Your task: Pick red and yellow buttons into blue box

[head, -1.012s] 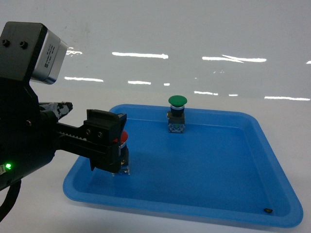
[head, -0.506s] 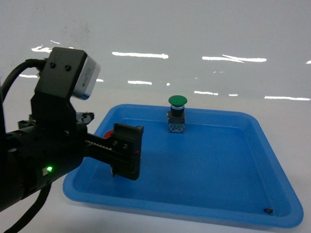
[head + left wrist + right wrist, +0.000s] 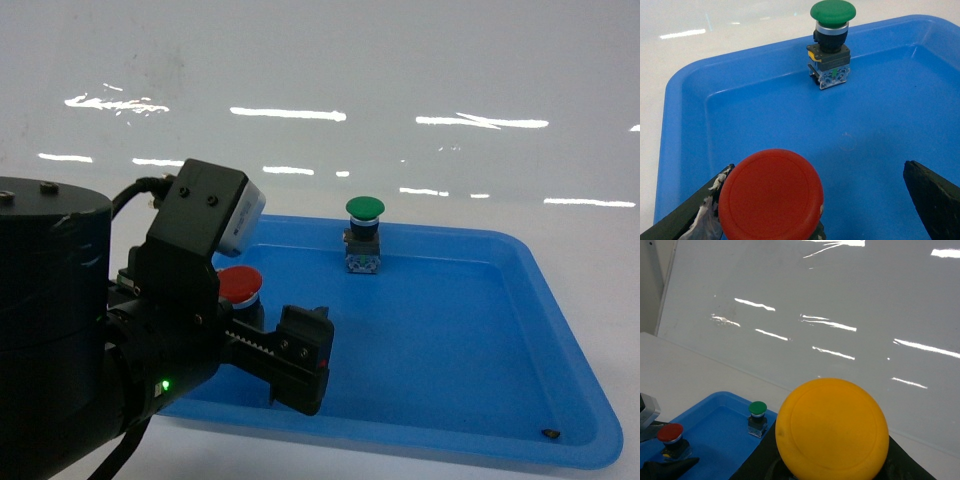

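The red button point(image 3: 241, 285) stands upright in the left part of the blue box point(image 3: 520, 262), a shallow blue tray. My left gripper point(image 3: 272, 338) is open around it. In the left wrist view the red cap point(image 3: 771, 196) sits against the left finger point(image 3: 692, 222), and the right finger point(image 3: 934, 200) stands well apart from it. The yellow button point(image 3: 832, 427) fills the right wrist view, and my right gripper point(image 3: 832, 462) is shut on it, high and to the right of the blue box point(image 3: 715, 415). The head view shows neither the right gripper nor the yellow button.
A green-capped button point(image 3: 364, 235) stands upright at the back middle of the tray and also shows as the green button point(image 3: 832, 40) in the left wrist view. A small dark speck point(image 3: 549, 434) lies in the tray's front right corner. A glossy white table surrounds the tray.
The left gripper, open a second ago, is still open and the arm has moved right and down toward the tray. The red button still stands free in the tray.
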{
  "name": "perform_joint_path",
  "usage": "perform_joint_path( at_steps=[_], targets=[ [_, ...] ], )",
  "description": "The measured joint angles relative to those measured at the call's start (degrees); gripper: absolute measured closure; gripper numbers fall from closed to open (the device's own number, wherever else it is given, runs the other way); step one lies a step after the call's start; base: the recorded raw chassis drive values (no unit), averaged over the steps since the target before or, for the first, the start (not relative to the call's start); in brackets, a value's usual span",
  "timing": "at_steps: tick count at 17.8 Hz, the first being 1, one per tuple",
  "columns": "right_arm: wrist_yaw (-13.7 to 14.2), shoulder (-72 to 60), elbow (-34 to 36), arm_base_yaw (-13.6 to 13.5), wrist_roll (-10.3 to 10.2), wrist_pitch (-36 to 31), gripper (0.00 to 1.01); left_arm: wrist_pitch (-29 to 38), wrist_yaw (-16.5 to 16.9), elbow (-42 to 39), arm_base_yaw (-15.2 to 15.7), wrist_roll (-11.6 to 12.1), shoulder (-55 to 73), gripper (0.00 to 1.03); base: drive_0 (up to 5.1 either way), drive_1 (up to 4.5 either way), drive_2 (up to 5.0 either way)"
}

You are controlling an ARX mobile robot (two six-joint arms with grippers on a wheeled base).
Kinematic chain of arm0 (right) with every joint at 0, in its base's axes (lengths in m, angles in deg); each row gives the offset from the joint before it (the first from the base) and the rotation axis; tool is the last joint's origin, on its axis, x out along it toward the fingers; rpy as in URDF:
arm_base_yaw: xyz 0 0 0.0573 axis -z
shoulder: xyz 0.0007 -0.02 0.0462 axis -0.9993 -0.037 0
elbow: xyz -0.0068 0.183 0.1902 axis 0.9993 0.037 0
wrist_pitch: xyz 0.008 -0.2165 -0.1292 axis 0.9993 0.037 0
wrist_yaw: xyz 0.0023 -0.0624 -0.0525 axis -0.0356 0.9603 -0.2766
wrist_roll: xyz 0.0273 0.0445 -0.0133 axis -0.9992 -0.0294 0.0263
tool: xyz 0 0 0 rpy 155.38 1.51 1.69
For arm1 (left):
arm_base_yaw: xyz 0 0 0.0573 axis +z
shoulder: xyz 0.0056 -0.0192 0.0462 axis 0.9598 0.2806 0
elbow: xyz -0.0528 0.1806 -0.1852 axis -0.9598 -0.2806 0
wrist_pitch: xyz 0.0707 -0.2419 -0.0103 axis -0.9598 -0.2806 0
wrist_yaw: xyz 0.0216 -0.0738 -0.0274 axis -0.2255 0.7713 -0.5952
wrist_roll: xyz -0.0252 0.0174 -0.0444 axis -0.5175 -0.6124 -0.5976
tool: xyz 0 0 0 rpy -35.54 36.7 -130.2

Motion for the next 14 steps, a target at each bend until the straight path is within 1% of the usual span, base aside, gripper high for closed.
perform_joint_path(
  at_steps=[3,4,6,7,9,10,14],
  targets=[
    [0.0,0.0,0.0,0.0,0.0,0.0,0.73,-0.3,-0.1,0.1,0.5,0.4,0.8,0.05,0.0,0.00,0.0],
    [0.0,0.0,0.0,0.0,0.0,0.0,0.73,-0.5,-0.1,0.2,0.6,1.1,1.0,0.05,0.0,0.00,0.0],
    [0.0,0.0,0.0,0.0,0.0,0.0,0.73,-4.6,0.3,0.9,0.6,3.0,1.5,0.05,0.0,0.00,0.0],
    [0.0,0.0,0.0,0.0,0.0,0.0,0.73,-4.5,0.6,1.2,0.6,3.1,1.8,0.05,0.0,0.00,0.0],
    [0.0,0.0,0.0,0.0,0.0,0.0,0.73,-4.5,0.6,1.4,0.6,4.0,1.8,0.22,0.0,0.00,0.0],
    [0.0,0.0,0.0,0.0,0.0,0.0,0.73,-4.5,0.6,1.4,0.6,4.3,1.8,0.33,0.0,0.00,0.0],
    [0.0,0.0,0.0,0.0,0.0,0.0,0.73,-4.6,0.6,1.4,0.6,4.5,1.8,0.69,0.0,0.00,0.0]
  ],
)
